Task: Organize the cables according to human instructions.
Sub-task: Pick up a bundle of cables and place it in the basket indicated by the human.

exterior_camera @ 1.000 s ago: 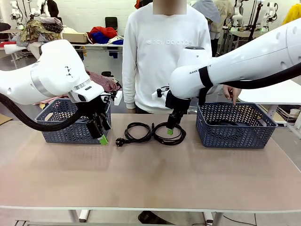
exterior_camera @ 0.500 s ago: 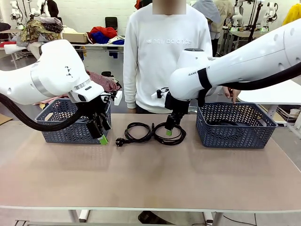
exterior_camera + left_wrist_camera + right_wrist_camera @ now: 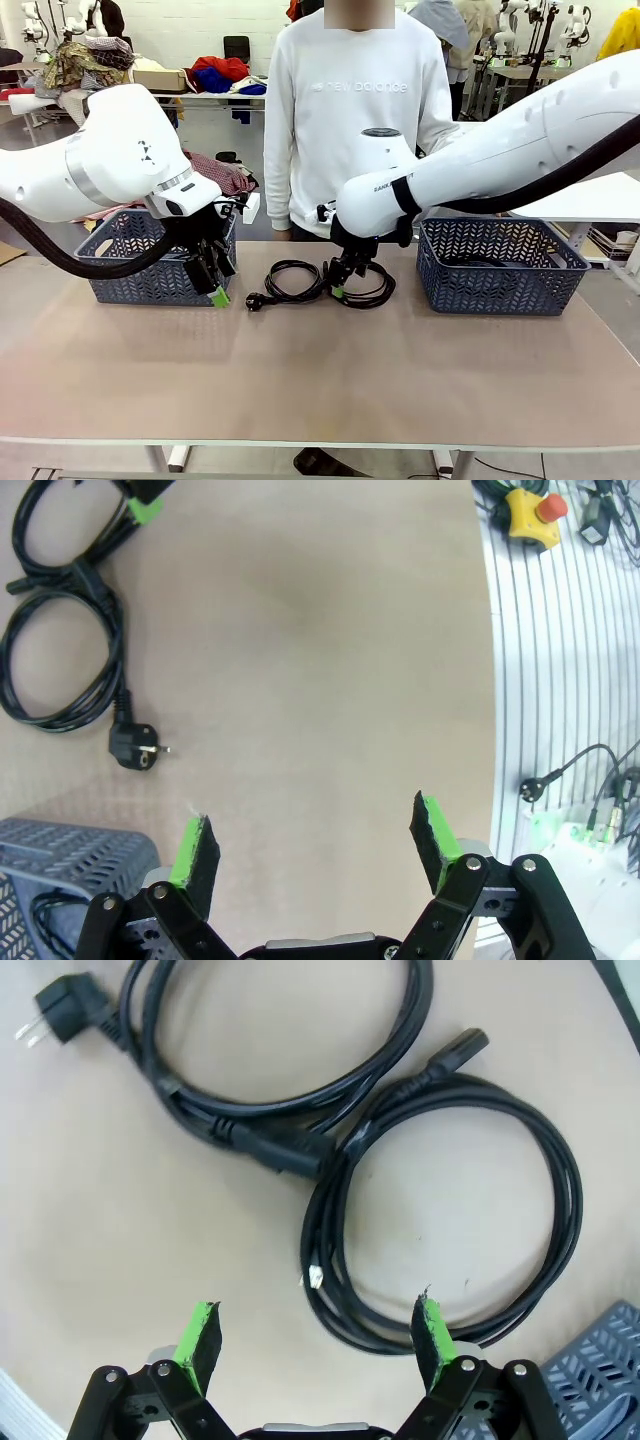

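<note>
Left arm: reaching in from the table's (image 3: 320, 390) left side, wrist bent down in front of the left basket (image 3: 120, 285).
Left gripper (image 3: 218, 291): jaws spread wide, nothing between the green pads; hanging well above the tabletop at the basket's near right corner, fingers tilted toward the middle.
Right arm: stretched across from the right side, past the right basket (image 3: 505, 285), wrist turned steeply down near the far edge's middle.
Right gripper (image 3: 315, 1328): jaws apart, gripping nothing; lowered over the right coil (image 3: 368, 287), fingers either side of its nearer arc; contact impossible to judge.
Cables: two black coils side by side near the far edge, between the baskets, meeting in the middle.
Left coil (image 3: 293, 280): flat on the table, its plug (image 3: 255, 300) pointing toward the left basket.
Third cord (image 3: 478, 262): lying inside the right basket.
Person (image 3: 350, 130): standing at the far edge, behind the coils.
</note>
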Action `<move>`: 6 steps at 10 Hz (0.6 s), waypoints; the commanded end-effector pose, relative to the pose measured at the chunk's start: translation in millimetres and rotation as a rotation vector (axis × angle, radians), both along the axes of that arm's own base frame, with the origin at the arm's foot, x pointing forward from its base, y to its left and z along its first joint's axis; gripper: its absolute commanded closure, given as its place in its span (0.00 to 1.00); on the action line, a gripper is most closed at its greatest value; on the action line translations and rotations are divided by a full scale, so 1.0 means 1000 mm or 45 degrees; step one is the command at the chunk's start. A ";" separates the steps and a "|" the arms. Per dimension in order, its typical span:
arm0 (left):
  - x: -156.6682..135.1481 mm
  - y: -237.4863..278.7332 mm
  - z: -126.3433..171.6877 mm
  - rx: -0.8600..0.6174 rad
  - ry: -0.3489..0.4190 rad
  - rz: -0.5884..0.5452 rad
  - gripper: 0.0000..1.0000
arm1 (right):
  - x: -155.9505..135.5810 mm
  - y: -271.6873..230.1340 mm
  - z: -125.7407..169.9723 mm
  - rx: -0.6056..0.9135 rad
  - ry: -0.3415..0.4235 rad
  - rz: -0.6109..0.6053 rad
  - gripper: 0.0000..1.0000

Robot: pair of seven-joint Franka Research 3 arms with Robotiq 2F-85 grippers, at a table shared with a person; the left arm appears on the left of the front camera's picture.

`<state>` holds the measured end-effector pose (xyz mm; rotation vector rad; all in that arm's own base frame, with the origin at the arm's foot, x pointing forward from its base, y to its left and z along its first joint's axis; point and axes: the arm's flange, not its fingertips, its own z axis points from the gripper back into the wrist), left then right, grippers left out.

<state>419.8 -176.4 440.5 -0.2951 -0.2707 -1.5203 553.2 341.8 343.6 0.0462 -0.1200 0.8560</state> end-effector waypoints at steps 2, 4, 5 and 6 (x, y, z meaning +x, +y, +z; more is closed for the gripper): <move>0.000 0.000 0.001 0.000 -0.004 0.003 0.00 | 0.017 0.016 -0.008 -0.082 -0.058 -0.079 0.00; 0.000 0.000 0.001 0.000 -0.004 0.003 0.00 | 0.021 0.018 -0.013 -0.080 -0.047 -0.117 0.00; 0.000 0.000 0.001 0.000 -0.004 0.003 0.00 | 0.022 0.020 -0.015 -0.078 -0.038 -0.129 0.00; 0.000 0.000 0.001 0.000 -0.004 0.003 0.00 | 0.021 0.020 -0.015 -0.079 -0.030 -0.137 0.00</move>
